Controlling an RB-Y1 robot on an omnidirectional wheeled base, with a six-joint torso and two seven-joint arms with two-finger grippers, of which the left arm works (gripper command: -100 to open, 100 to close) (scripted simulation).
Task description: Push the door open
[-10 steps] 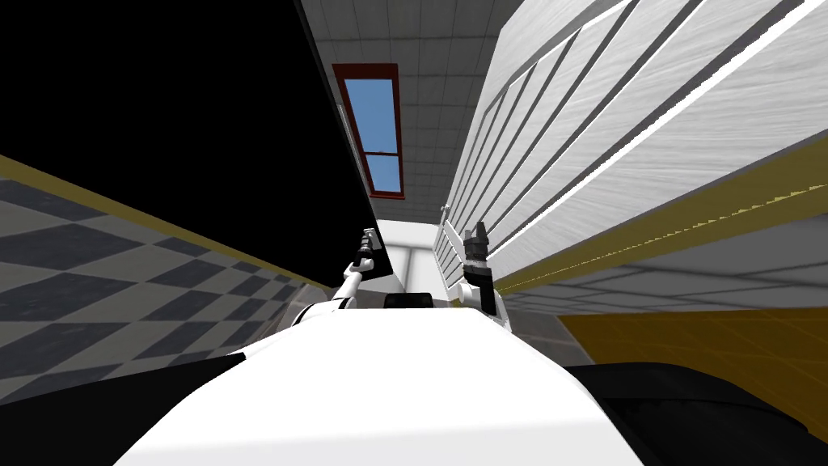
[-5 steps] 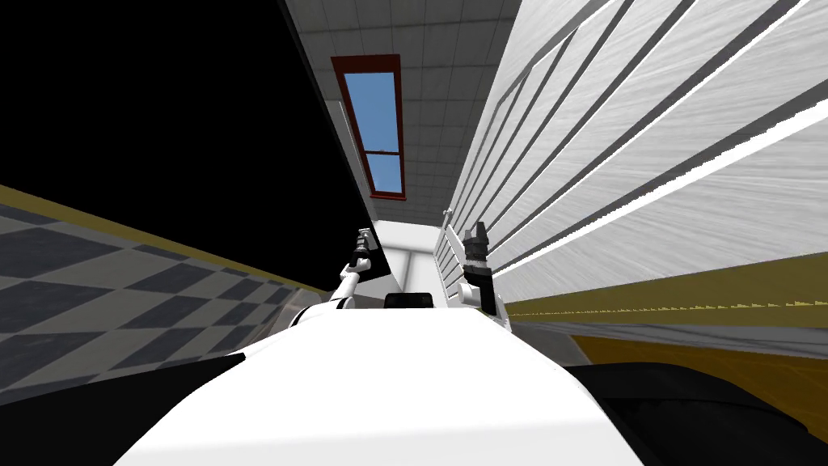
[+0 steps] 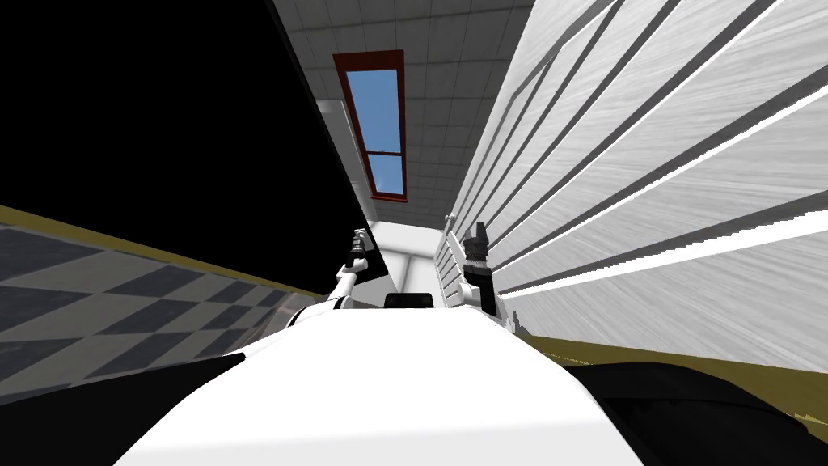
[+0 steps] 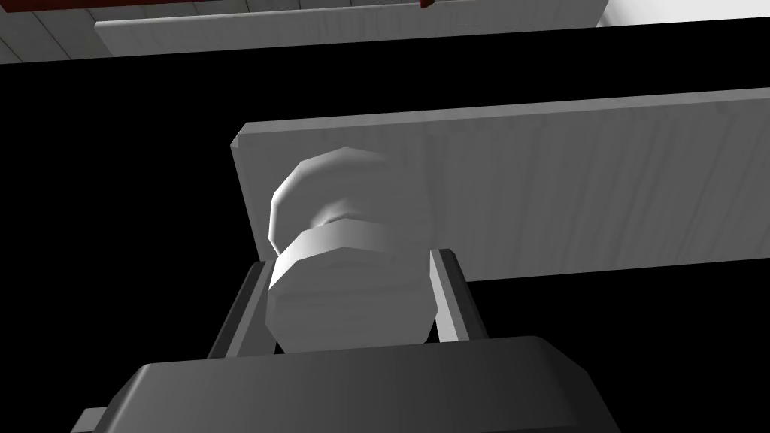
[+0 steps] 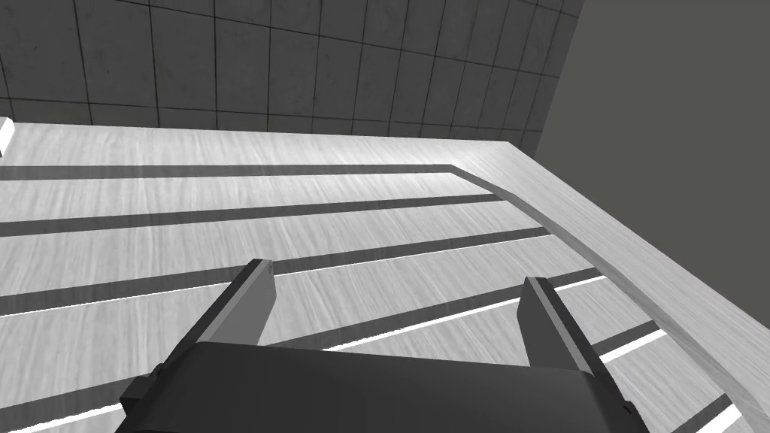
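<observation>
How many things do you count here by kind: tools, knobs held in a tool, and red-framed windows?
Tools: 2 (left tool, right tool)
Held: 1 (knob, gripped by the left tool)
Red-framed: 1 (window)
Total: 4

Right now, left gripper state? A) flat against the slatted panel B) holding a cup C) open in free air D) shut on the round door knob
D: in the left wrist view, the two fingers of the left gripper press both sides of the round knob, which sits on the black door.
</observation>
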